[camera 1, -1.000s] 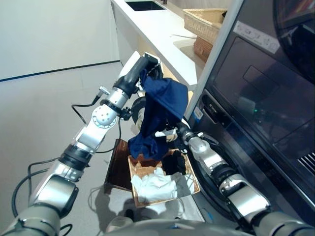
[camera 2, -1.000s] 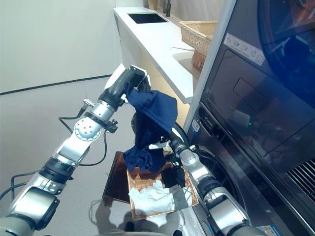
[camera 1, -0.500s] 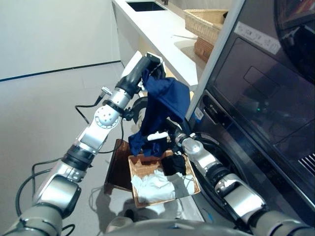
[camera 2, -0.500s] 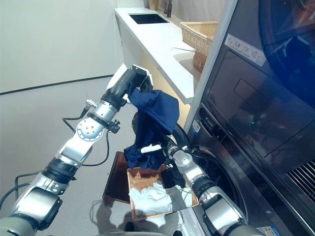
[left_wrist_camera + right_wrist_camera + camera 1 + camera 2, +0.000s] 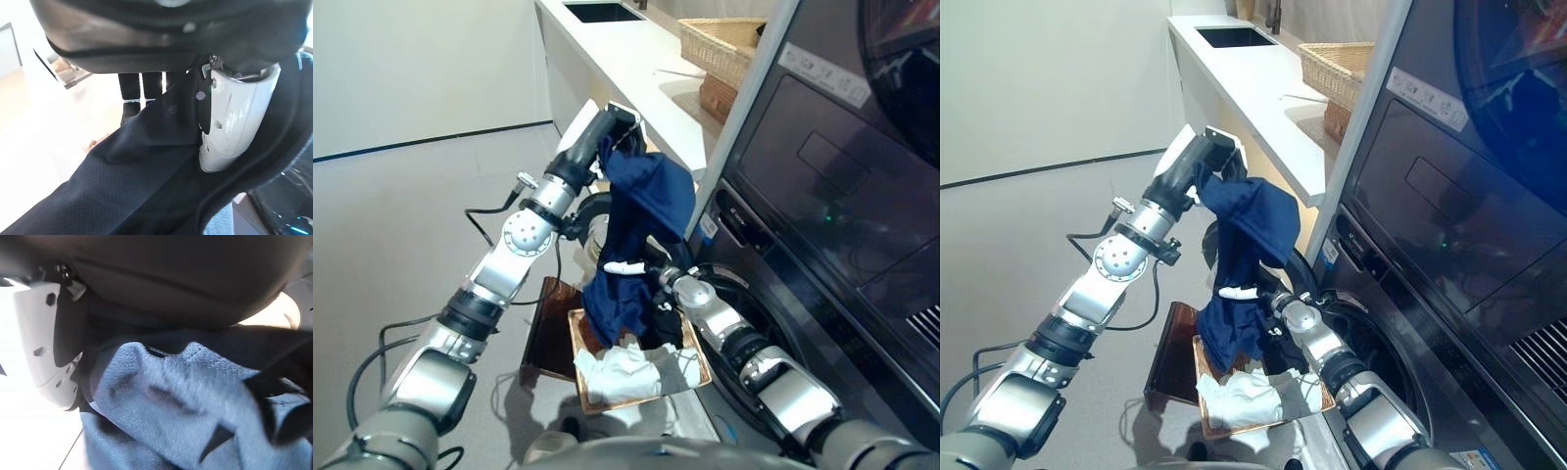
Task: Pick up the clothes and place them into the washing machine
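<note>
A navy blue garment (image 5: 648, 191) hangs from my left hand (image 5: 605, 132), which is raised by the counter's edge and shut on the top of the cloth (image 5: 146, 161). The garment's lower end dangles over a wicker basket (image 5: 697, 370) on the floor. My right hand (image 5: 658, 281) is against the garment's middle, its white thumb laid across the front of the cloth. The blue cloth (image 5: 186, 396) covers its palm in the right wrist view. The dark washing machine (image 5: 813, 294) stands just to the right of both hands.
The floor basket holds a white cloth (image 5: 622, 367) and a black one (image 5: 666, 328). A dark brown tray (image 5: 548, 338) lies beside it. A white counter (image 5: 626, 64) with a sink (image 5: 602, 12) and a wicker basket (image 5: 720, 39) runs behind.
The garment's bunched lower end has dropped and now hangs longer over the basket. My right hand has shifted a little along the cloth. The left hand has stayed raised.
</note>
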Available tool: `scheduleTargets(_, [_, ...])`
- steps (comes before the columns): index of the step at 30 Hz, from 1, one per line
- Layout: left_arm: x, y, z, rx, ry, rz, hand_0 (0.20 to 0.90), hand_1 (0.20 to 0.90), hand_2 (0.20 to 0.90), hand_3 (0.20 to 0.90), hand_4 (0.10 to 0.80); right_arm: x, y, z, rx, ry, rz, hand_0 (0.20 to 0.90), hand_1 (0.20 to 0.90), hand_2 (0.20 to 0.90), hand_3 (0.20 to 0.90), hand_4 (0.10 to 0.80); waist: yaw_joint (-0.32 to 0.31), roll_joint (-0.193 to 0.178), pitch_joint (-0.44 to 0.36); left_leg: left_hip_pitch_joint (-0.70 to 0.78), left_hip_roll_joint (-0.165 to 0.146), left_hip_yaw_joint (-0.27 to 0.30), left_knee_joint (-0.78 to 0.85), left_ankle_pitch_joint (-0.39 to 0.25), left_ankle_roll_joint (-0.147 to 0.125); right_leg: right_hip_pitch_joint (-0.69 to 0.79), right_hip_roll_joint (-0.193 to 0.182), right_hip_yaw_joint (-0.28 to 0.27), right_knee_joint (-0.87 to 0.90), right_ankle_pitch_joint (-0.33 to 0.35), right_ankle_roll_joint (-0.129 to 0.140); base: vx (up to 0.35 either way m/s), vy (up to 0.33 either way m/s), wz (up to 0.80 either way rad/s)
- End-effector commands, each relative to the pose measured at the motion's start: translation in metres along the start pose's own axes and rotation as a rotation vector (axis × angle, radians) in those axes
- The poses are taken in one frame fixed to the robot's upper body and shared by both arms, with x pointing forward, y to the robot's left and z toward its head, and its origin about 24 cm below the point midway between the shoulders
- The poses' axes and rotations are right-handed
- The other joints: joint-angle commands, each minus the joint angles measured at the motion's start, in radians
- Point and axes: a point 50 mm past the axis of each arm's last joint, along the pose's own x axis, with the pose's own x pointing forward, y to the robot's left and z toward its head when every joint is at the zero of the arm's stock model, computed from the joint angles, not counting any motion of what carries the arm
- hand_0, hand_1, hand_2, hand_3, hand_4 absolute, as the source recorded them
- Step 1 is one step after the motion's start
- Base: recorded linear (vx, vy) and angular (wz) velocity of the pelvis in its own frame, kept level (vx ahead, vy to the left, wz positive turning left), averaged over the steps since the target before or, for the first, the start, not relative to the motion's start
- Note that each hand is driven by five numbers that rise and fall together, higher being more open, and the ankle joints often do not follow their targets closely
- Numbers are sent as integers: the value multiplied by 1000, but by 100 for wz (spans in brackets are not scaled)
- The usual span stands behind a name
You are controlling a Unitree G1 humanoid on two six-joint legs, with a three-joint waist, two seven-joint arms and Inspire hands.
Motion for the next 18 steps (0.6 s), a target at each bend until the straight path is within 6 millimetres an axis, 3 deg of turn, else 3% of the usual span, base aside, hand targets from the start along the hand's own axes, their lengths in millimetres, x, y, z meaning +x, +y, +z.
scheduleTargets(1, [42,13,71,-8,-339,46,200,200,200,200,300,12,-10,78,-17,-287,-33,200,200,200,200,300,47,20,-82,29,-14,22,-7,-49,-51,9,21,7,66,-35,9,0,0,0])
scheduleTargets(7, [41,15,70,4,-331,56,200,200,200,200,300,11,-15,75,-40,-275,-58,200,200,200,200,300,48,20,-83,29,-15,21,-7,-49,-49,9,21,5,67,-34,10,0,0,0])
scheduleTargets(8, [41,15,69,4,-331,62,365,365,365,365,418,11,-16,74,-41,-271,-69,200,200,200,200,300,48,21,-83,29,-15,22,-7,-49,-49,9,20,5,67,-34,10,0,0,0])
scheduleTargets(9, [41,15,69,6,-330,66,411,411,411,411,451,11,-17,73,-42,-267,-78,200,200,200,200,300,49,21,-83,29,-15,21,-7,-49,-49,9,20,4,67,-34,10,0,0,0])
scheduleTargets(10, [41,17,69,10,-329,73,543,543,543,543,545,10,-19,73,-42,-270,-85,200,200,200,200,300,49,21,-82,29,-15,21,-7,-49,-50,9,20,4,67,-35,10,0,0,0])
scheduleTargets(11, [40,18,68,13,-327,77,900,900,900,900,800,10,-21,73,-41,-269,-96,200,200,200,200,300,49,21,-82,29,-15,21,-7,-49,-50,9,20,4,67,-34,10,0,0,0])
scheduleTargets(18, [21,27,68,-43,-355,91,900,900,900,900,800,5,-40,67,-25,-252,-179,200,200,200,200,300,60,19,-78,27,-16,18,-7,-49,-50,8,20,4,66,-33,9,0,0,0])
